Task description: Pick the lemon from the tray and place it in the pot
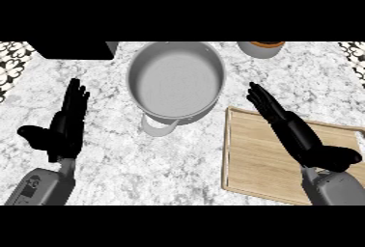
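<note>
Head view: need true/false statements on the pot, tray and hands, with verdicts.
1. The pot is empty. True.
2. The left hand holds a lemon. False: it is open and holds nothing.
3. The right hand is over the tray. True.
4. The pot stands on the tray. False: it stands on the counter, apart from the tray.
5. A lemon lies in plain sight on the tray. False: no lemon shows.
</note>
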